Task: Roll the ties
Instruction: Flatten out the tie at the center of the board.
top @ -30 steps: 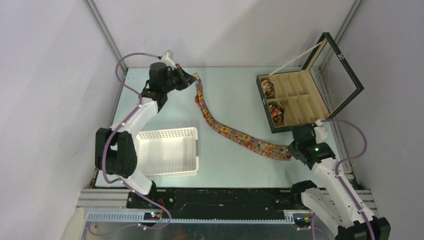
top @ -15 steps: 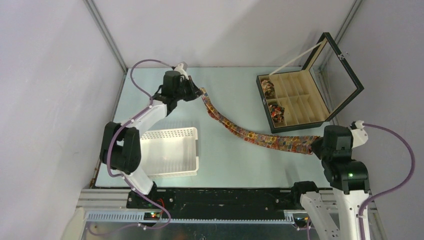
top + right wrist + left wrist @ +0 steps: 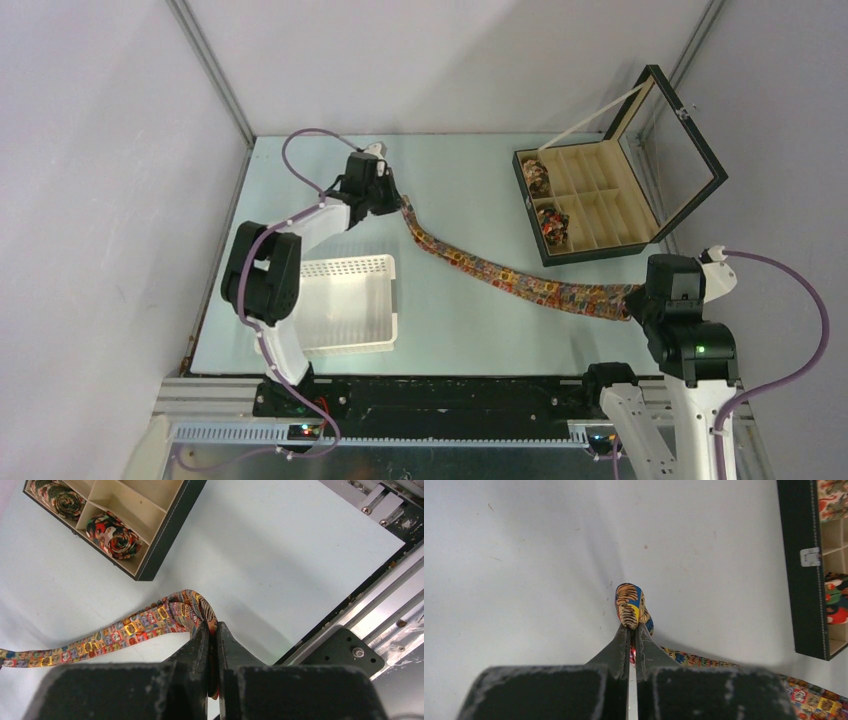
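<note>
**Item: one necktie, unrolled, held at both ends**

Left gripper [image 3: 631,630]: fingers pressed together on one end of the tie [image 3: 510,280]. A short rounded tip sticks out past the fingertips, with a tiger-like motif in orange, black, blue and yellow.

Right gripper [image 3: 212,627]: fingers closed on the other end, where the fabric bunches into a small folded loop.

Condition of tie: a long, narrow strip, not coiled. It is densely printed with small blocks in red, orange, yellow and dark tones. It runs diagonally across the table [image 3: 470,190], from the far centre-left down to the near right.

Rolled ties [image 3: 114,534]: two tight coils of similar busy pattern, each in its own compartment along the left column of the box [image 3: 600,252]. The box is black with pale dividers and its lid stands open. It sits just beyond the tie's right end.

Basket [image 3: 340,268]: white, perforated, at the near left, apart from the tie.
</note>
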`<action>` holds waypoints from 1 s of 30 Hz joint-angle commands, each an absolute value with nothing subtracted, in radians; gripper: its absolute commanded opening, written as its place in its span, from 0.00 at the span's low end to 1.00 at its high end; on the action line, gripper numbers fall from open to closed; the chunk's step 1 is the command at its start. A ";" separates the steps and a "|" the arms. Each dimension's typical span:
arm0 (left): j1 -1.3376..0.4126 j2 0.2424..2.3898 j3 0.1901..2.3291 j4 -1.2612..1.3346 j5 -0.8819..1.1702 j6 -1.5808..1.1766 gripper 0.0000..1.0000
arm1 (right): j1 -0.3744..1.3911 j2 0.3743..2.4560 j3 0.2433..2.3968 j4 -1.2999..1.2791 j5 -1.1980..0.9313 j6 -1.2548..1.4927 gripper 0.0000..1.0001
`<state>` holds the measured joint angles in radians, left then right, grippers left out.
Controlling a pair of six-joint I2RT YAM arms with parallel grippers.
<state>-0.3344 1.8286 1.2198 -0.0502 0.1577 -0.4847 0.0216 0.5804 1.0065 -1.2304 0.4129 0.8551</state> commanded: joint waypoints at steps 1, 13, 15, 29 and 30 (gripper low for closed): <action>-0.366 1.835 1.252 -0.047 0.070 -0.427 0.00 | 0.015 0.571 0.993 -1.229 0.397 0.847 0.08; -0.369 1.813 1.131 -0.007 -0.022 -0.418 0.00 | 0.015 0.536 0.985 -1.221 0.382 0.859 0.65; -0.368 1.814 1.124 -0.006 -0.027 -0.418 0.00 | 0.014 0.533 0.985 -1.226 0.391 0.869 0.77; -0.370 1.801 1.146 -0.049 -0.130 -0.378 0.04 | 0.015 0.535 0.986 -1.157 0.382 0.826 0.84; -0.368 1.802 1.152 -0.051 -0.136 -0.378 0.09 | 0.015 0.540 0.986 -1.152 0.380 0.818 0.83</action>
